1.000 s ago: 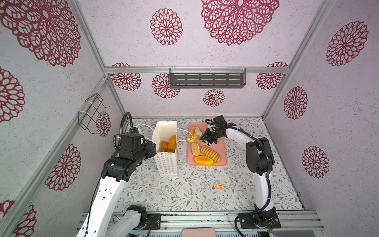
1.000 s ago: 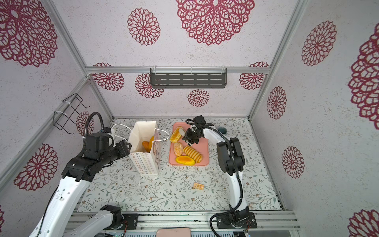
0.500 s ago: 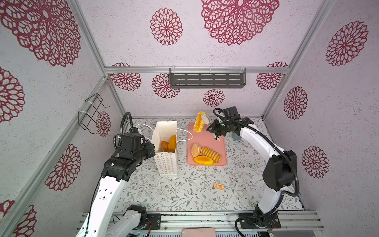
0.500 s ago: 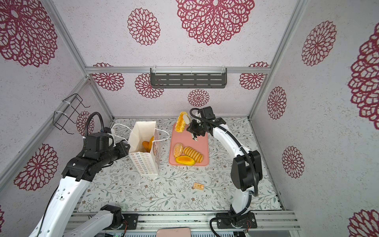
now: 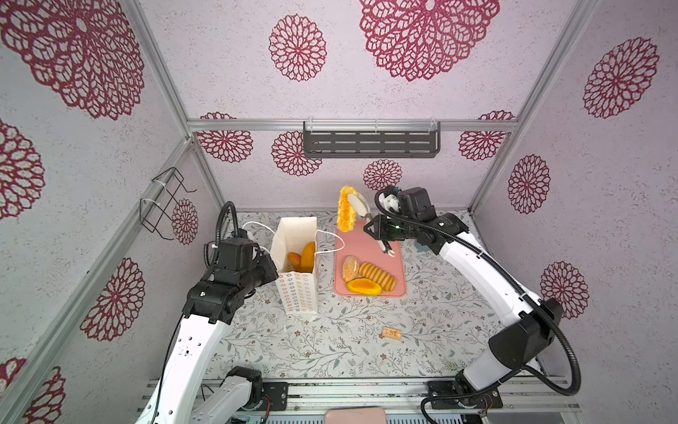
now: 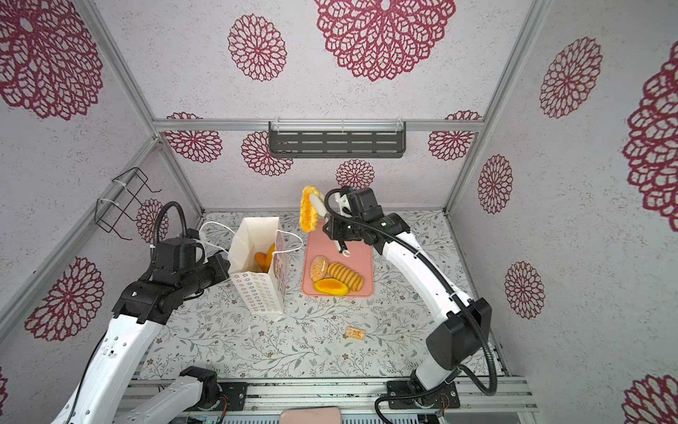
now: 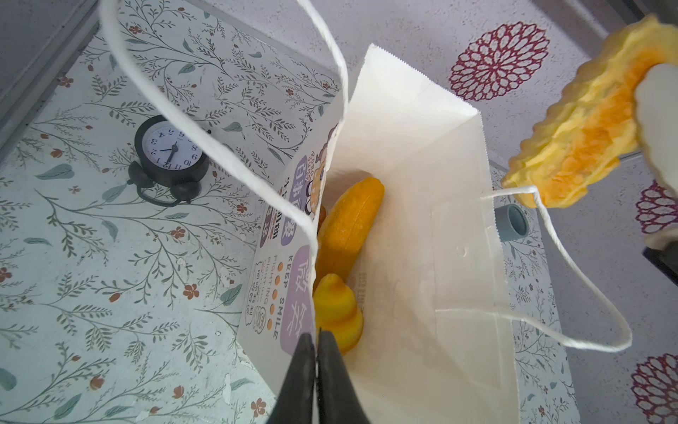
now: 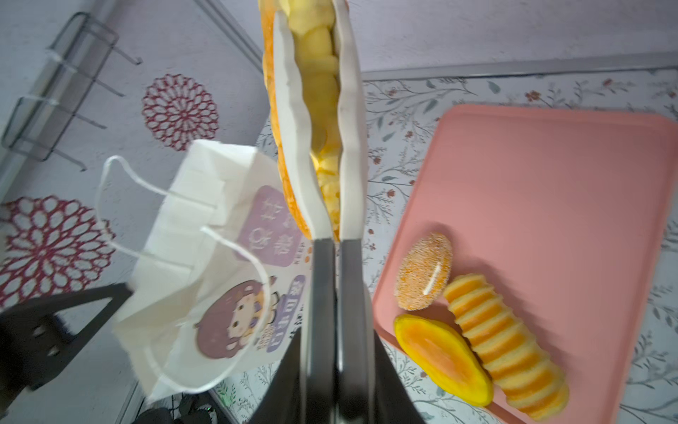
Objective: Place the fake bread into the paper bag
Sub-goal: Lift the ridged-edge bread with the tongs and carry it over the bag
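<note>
The braided bread (image 5: 345, 214) is coming up off the tray (image 5: 368, 244); we're clamping it with tongs in the right gripper (image 8: 310, 22), left gripper (image 7: 315, 336) pinching the paper bag (image 7: 422, 220).

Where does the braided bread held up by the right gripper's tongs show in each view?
Top view: braided bread in the air near the pink tray's far end, right of the paper bag.
Top view: same spot, bag to its left.
Left wrist: past the bag's open mouth.
Right wrist: clamped between white tong tips, bag beside it.
Shared landmark: the paper bag.

Pink tray (image 5: 363, 253), cream bag (image 5: 297, 293) w/ flower-rings
</note>
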